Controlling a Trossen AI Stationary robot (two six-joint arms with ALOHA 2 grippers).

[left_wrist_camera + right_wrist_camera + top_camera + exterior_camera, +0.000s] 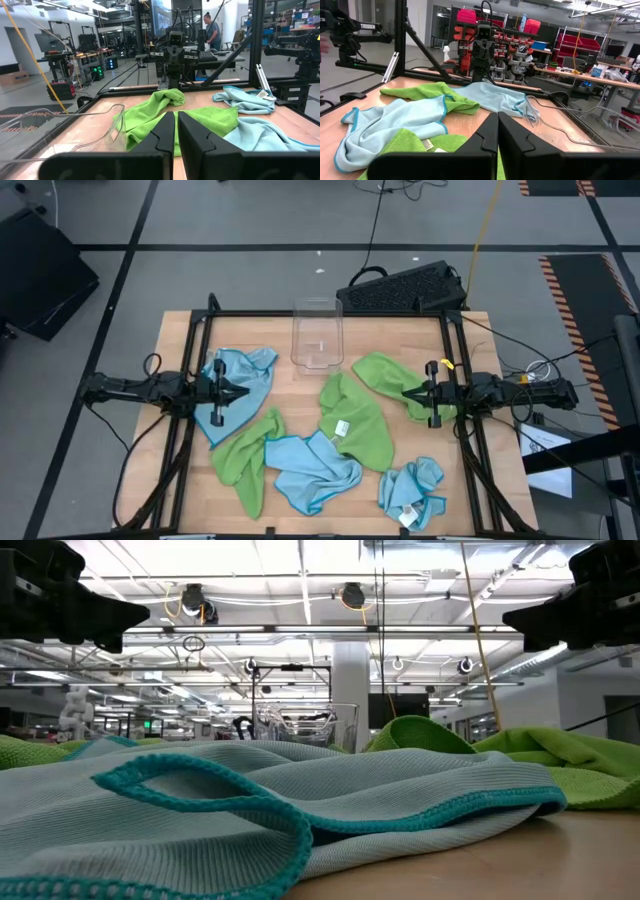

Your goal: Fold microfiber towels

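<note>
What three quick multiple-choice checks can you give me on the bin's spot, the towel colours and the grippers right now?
1. Where does the clear bin stand?
A. At the table's far edge, near the middle
B. On the near right corner
C. Under the left gripper

2. Which colours are the towels?
A. Red and white
B. Lime green and light blue
C. All grey

3. How are the two grippers?
A. Both wide open
B. Both shut, holding nothing
C. Each clamped on a towel

Answers:
1 A: the high view shows the bin at the far edge, between the arms.
2 B: a green towel and a blue towel lie crumpled among others of the same two colours.
3 B: the left gripper and right gripper hover with fingers together, no cloth between them in the wrist views.
</note>
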